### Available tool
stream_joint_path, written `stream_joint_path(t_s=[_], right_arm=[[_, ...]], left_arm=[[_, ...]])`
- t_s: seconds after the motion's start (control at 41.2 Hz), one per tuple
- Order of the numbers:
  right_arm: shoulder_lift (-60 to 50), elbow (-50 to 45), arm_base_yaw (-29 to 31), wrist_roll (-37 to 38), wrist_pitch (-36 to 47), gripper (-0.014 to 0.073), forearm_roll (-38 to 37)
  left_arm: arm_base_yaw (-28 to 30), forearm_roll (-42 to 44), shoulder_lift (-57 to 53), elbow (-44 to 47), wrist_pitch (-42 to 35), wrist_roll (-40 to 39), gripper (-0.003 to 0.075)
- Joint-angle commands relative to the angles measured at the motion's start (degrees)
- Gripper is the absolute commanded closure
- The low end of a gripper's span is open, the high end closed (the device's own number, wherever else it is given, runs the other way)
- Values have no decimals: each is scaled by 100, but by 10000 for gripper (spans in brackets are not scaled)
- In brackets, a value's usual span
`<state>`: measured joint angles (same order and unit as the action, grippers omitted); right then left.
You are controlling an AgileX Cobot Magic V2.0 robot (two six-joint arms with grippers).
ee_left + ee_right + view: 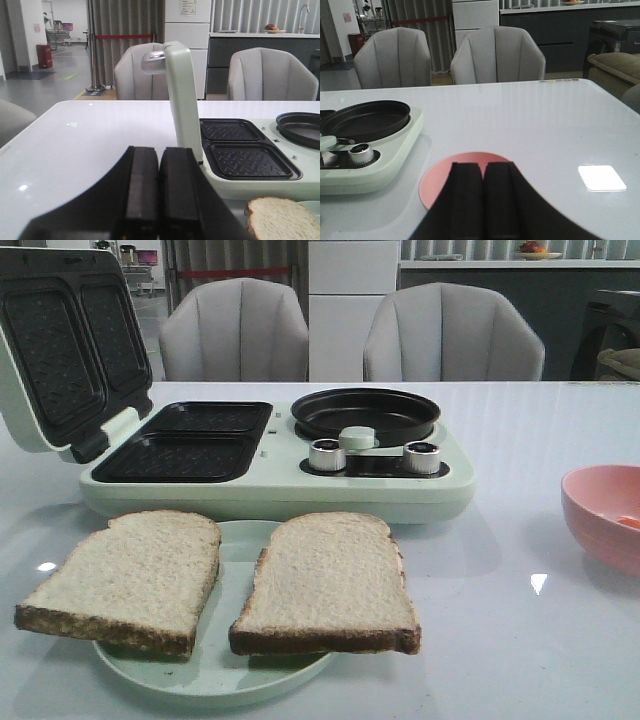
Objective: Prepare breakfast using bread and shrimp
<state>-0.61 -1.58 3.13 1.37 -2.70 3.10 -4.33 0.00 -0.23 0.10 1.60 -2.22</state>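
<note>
While both arms hang low over the tabletop [520, 660], the left tool [159, 190] has its two black fingers slightly open and holds nothing; the right tool [484, 200] is slightly open in the same way, also with nothing between the fingers. Just beyond the left tool stands the open lid [182, 100] of the pale green cooker [280, 495], and beside it lie the two dark ribbed plates [240, 150]. Just beyond the right tool is the pink bowl [437, 182], near the right side of the cooker. In the front view a small orange bit, the shrimp [629, 522], shows inside this bowl at the right edge. The two slices of bread [325, 585] lie side by side on a pale green plate [200, 675], in front of the cooker, and their edges hang over the plate's rim. The round black pan [365, 412] sits on the cooker behind two silver knobs [327, 454].
</note>
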Motion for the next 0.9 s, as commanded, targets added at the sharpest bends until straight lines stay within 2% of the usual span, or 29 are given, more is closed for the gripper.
stream_joint_path(t_s=[0.0,0.874], right_arm=[[-122,92,31,-2,530,547,-57],[-122,98,31,-2,578,547,-57]], left_arm=[[22,-31,-126,30,-531,-3,621],[22,0,-126,30,-665,-3,621]])
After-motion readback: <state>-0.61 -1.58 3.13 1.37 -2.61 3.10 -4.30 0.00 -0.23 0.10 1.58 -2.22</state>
